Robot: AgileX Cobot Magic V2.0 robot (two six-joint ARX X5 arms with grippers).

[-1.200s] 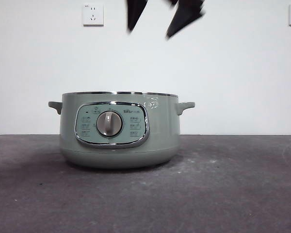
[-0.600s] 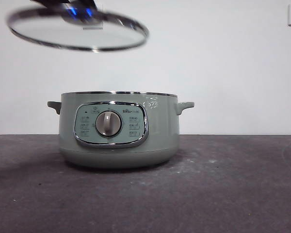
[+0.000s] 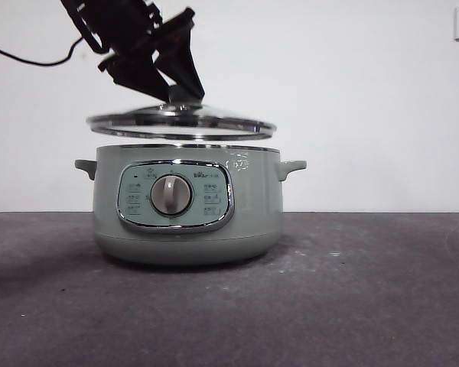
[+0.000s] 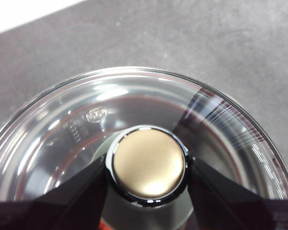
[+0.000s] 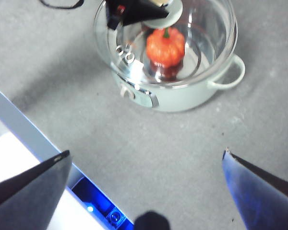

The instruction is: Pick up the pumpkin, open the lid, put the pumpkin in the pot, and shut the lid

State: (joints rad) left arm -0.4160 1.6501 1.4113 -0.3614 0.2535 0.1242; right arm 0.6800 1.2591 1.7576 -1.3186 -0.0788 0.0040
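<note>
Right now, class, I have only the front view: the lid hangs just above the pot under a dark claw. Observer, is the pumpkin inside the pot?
Observer: Yes. The right wrist view looks down through the glass lid and shows the pumpkin sitting inside the pot.
Operator: Which arm holds the lid?
Observer: The left claw. Its jaws are shut on the knob, one on each side.
Operator: And the other arm?
Observer: The right claw is open and holds nothing. It is high over the table, apart from the pot.
</note>
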